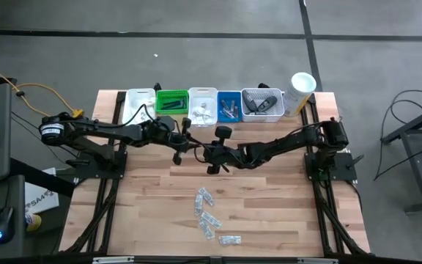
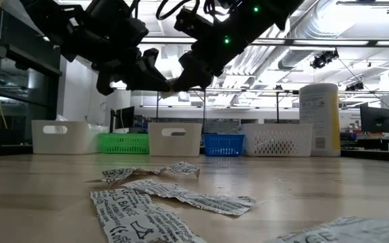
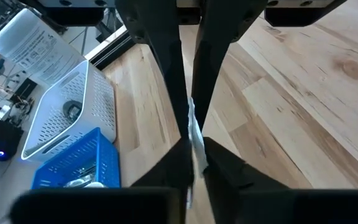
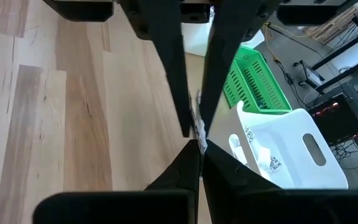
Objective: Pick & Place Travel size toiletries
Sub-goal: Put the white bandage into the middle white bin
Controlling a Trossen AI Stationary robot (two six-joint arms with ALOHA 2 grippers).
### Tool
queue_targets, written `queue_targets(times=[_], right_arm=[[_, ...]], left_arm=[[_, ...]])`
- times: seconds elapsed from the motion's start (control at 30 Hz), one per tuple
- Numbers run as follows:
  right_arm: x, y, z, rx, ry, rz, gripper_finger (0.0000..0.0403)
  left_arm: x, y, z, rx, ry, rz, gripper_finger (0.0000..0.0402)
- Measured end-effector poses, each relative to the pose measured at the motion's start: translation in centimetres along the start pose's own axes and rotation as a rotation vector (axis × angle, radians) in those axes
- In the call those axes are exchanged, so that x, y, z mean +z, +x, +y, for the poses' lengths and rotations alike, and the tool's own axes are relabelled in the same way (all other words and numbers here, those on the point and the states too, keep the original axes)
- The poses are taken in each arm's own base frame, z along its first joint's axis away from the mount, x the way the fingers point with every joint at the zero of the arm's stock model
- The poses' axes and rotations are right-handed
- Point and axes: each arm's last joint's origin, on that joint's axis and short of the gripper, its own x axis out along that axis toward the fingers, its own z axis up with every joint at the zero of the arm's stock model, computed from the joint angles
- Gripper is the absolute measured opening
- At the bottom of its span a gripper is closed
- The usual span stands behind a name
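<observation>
Both grippers meet in the air above the middle of the table, in front of the row of bins. A small white sachet [image 3: 196, 134] is held between them, seen edge-on. My left gripper [image 3: 194, 154] comes from the table's left and is shut on it. My right gripper [image 4: 199, 147] comes from the right and is also shut on it. In the low view the two sets of fingers touch tip to tip at the sachet [image 2: 171, 85]. Several more sachets [image 1: 209, 218] lie flat on the wood near the front edge. My left gripper pinches the end of the sachet nearest it [image 3: 197, 149] between its two fingers. The fingers come from the table's left, slanting a little downward. The sachet is lifted clear of the table. My right gripper pinches the opposite end of the sachet [image 4: 198, 129] between its two fingers. It comes from the table's right, slanting a little downward, and faces the left fingers tip to tip. The sachet stands on edge between the two grippers.
Along the far edge stand a white bin [image 1: 139, 105], a green bin [image 1: 171, 101], a second white bin [image 1: 202, 106], a blue bin [image 1: 229, 106], a white mesh bin [image 1: 262, 105] and a tall white canister [image 1: 301, 88]. Bare wood lies between the arms and the loose sachets.
</observation>
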Motion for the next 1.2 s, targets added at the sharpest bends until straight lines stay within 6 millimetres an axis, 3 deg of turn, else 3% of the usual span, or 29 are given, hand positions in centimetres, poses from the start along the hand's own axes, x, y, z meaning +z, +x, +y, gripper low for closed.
queue_targets(times=[0.1,0.33,0.43,0.57,0.73,0.87,1.07,1.2], right_arm=[[0.0,0.0,0.0,0.001,-0.001,0.001,0.0004],[0.0,0.0,0.1,0.001,0.010,0.001,0.0014],[0.1,-0.4,0.1,-0.012,0.060,0.003,0.0050],[0.4,-2.1,-0.5,-0.101,0.199,0.039,0.0128],[0.3,-4.9,-1.1,-0.180,0.287,0.096,0.0222],[0.6,-6.7,-1.4,-0.190,0.334,0.095,0.0262],[1.0,-8.4,-1.3,-0.167,0.359,0.077,0.0273],[1.1,-8.8,-1.1,-0.157,0.348,0.077,0.0264]], left_arm=[[-0.1,0.0,0.0,-0.006,-0.001,0.007,0.0008],[-0.1,0.0,0.0,-0.008,-0.002,0.014,0.0003],[-0.3,0.0,-0.1,0.006,-0.001,0.042,0.0003],[-0.5,-0.1,0.4,0.112,0.017,0.121,0.0002],[-0.8,-0.3,3.2,0.278,-0.018,0.194,0.0001],[-1.9,0.0,5.9,0.349,-0.117,0.255,0.0001],[-4.9,1.5,9.0,0.311,-0.280,0.432,0.0001],[-5.7,2.3,10.6,0.247,-0.389,0.457,0.0003]])
